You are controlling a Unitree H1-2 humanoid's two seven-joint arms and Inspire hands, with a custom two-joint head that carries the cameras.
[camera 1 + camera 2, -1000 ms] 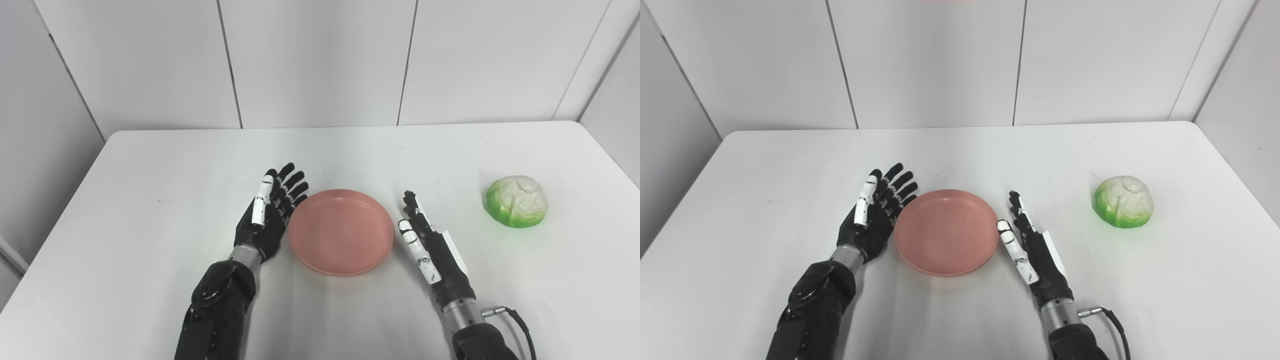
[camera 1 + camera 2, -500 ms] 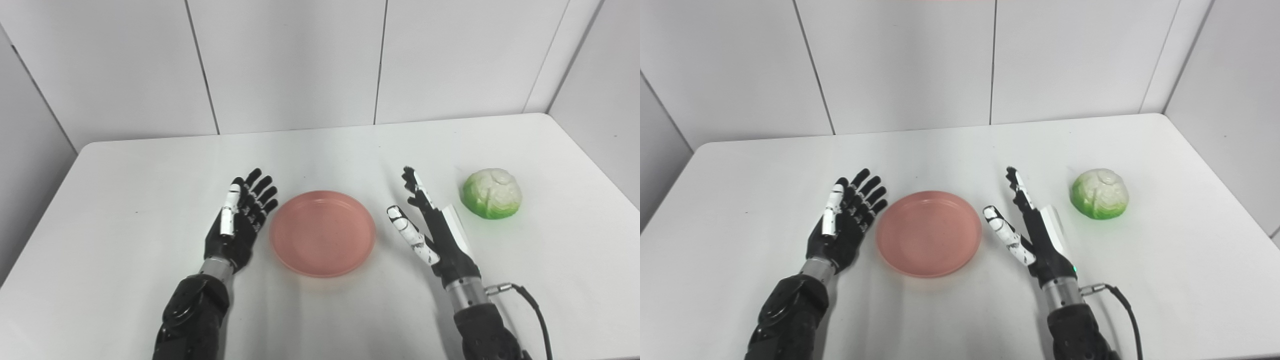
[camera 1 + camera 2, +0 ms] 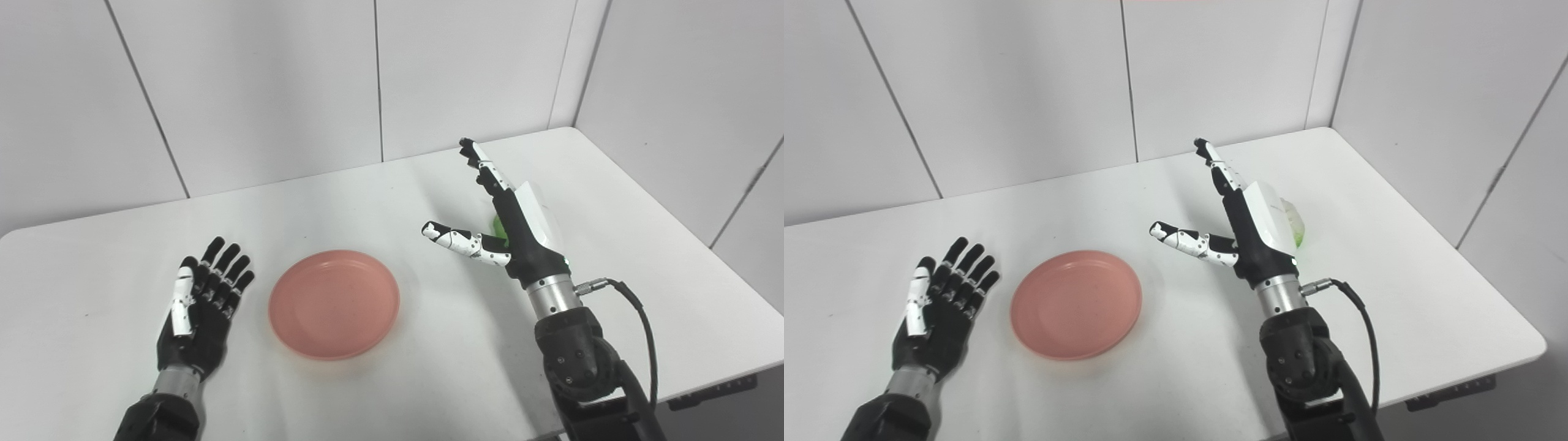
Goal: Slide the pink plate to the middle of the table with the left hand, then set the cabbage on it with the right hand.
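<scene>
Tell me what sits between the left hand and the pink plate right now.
Nothing: in both eye views only a bare strip of white table separates the open left hand from the pink plate.

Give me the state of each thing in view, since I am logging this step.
pink plate: flat on the table, empty, touched by neither robot hand.
cabbage: on the table, mostly hidden behind the right robot hand; contact cannot be told.
left robot hand: open, palm up, resting left of the plate, apart from it.
right robot hand: open, raised, fingers spread, holding nothing.
</scene>
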